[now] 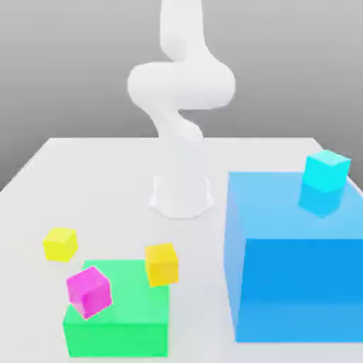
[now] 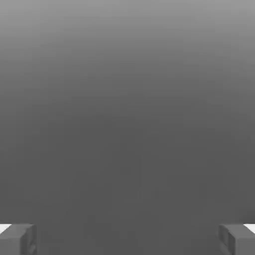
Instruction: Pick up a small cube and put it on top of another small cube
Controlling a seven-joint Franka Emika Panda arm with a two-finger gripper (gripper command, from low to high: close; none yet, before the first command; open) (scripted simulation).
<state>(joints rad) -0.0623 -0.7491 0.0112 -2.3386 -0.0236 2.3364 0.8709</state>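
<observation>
The Panda's two-finger gripper (image 2: pixel 127 240) is standing wide open in the hand view, with its fingers spread well apart and holding nothing between them. In the exterior view, the small lemon-yellow cube (image 1: pixel 60 244) is resting on the pale table (image 1: pixel 113 188) toward the exterior view's left, near the green block (image 1: pixel 131 305), while the small golden-orange cube (image 1: pixel 162 265) is sitting at that block's edge on the exterior view's right. The magenta cube (image 1: pixel 90 291) is lying tilted at the green block's opposite side, and the cyan cube (image 1: pixel 327 171) is sitting on the large blue block (image 1: pixel 298 262).
</observation>
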